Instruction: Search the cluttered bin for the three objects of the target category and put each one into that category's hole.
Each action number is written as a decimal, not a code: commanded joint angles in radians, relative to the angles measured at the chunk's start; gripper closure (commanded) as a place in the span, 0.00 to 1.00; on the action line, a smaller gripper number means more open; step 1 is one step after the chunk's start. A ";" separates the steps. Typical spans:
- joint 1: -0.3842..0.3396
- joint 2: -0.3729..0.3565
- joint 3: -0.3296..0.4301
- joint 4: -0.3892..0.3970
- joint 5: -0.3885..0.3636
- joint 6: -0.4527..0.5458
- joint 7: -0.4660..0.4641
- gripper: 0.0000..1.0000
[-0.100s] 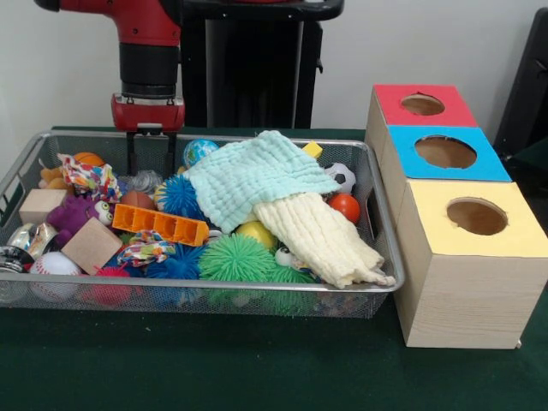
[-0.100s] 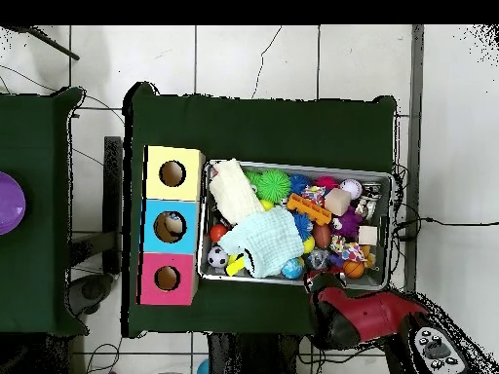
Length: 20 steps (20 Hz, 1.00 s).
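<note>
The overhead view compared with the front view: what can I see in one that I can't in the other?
Only the overhead view shows something lying inside the blue box's hole, a purple dish on a neighbouring table, and the tiled floor.

Only the front view shows the box's wooden side and the pincer reaching down at the bin's far side.

Both show the wire bin, the mint cloth, the cream cloth, the orange block and the red, blue and yellow tops.

The arm (image 1: 147,34) is glossy red with a black cylindrical band at the wrist. Below it sits a red block with a dark plate, and the hand (image 1: 151,154) has thin black fingers (image 1: 132,154).
</note>
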 commanded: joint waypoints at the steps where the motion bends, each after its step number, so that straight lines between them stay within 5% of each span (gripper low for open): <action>1: 0.004 0.027 0.081 -0.125 -0.020 0.033 0.040 0.00; 20: 0.018 0.079 0.051 -0.167 -0.041 -0.014 0.036 0.00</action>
